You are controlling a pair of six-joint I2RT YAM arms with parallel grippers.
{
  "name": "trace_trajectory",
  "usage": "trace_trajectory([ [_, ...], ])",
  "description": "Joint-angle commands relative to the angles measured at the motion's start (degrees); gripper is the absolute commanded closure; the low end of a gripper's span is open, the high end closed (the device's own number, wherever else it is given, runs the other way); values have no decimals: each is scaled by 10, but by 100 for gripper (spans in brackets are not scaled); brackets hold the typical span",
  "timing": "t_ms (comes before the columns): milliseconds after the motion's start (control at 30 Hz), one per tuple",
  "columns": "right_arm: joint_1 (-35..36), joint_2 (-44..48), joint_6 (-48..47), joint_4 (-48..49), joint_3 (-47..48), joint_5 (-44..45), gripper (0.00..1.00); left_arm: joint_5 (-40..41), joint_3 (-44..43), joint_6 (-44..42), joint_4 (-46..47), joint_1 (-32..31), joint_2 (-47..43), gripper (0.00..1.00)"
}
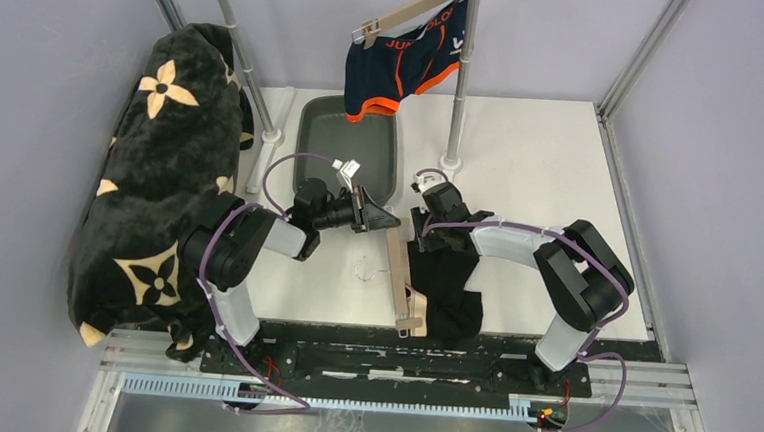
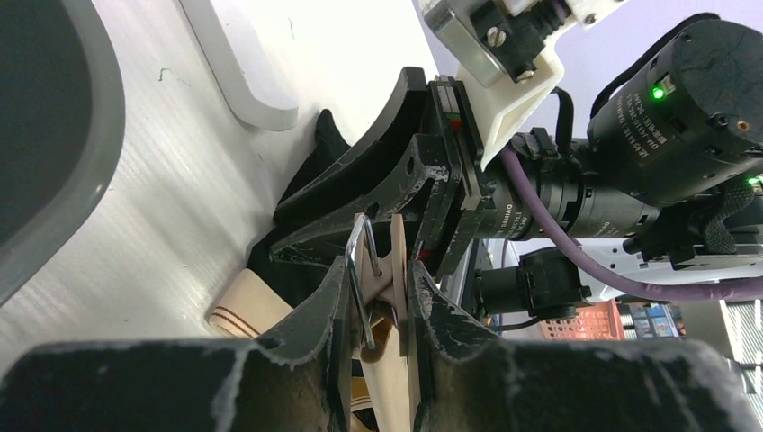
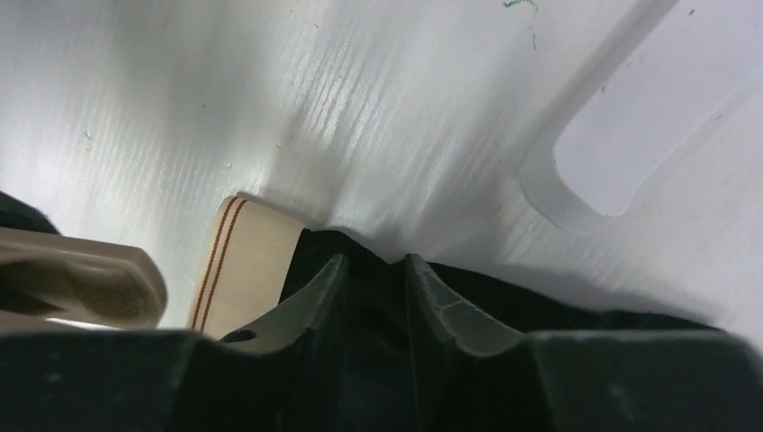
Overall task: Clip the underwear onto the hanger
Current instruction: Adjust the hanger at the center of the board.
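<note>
A wooden hanger (image 1: 398, 272) lies on the white table between my arms. Black underwear (image 1: 449, 280) with a tan waistband (image 3: 247, 261) lies along its right side. My left gripper (image 2: 382, 270) is shut on the hanger's wooden clip (image 2: 393, 261), squeezing it together with its wire spring. My right gripper (image 3: 373, 270) is low over the top edge of the underwear (image 3: 540, 301), closing on a raised fold of the black cloth between its fingers. From above, the left gripper (image 1: 383, 219) and the right gripper (image 1: 419, 233) meet at the hanger's far end.
A grey tub (image 1: 347, 144) stands just behind the grippers. Navy underwear with orange trim (image 1: 408, 57) hangs on another hanger from a rack pole (image 1: 461, 81). A black blanket with tan flowers (image 1: 161, 162) drapes over the left side.
</note>
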State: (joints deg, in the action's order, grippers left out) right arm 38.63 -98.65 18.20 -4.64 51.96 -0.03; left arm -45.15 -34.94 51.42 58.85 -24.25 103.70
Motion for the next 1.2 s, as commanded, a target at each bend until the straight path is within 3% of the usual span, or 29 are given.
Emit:
trace_trajectory([
  [0, 7, -25, 2, -24, 2, -3, 73, 5, 5, 27, 36, 13, -31, 97],
  [100, 7, -10, 6, -29, 3, 27, 94, 2, 6, 27, 37, 17, -35, 97],
  [167, 5, 11, 13, -36, 7, 66, 99, -3, 7, 25, 39, 17, -38, 97],
  [600, -37, 147, 23, -18, 34, 116, 100, -61, 20, 57, 149, 16, -44, 97],
  [1167, -77, 236, -48, 92, 9, 49, 100, -78, 6, 61, 165, 3, -15, 97],
])
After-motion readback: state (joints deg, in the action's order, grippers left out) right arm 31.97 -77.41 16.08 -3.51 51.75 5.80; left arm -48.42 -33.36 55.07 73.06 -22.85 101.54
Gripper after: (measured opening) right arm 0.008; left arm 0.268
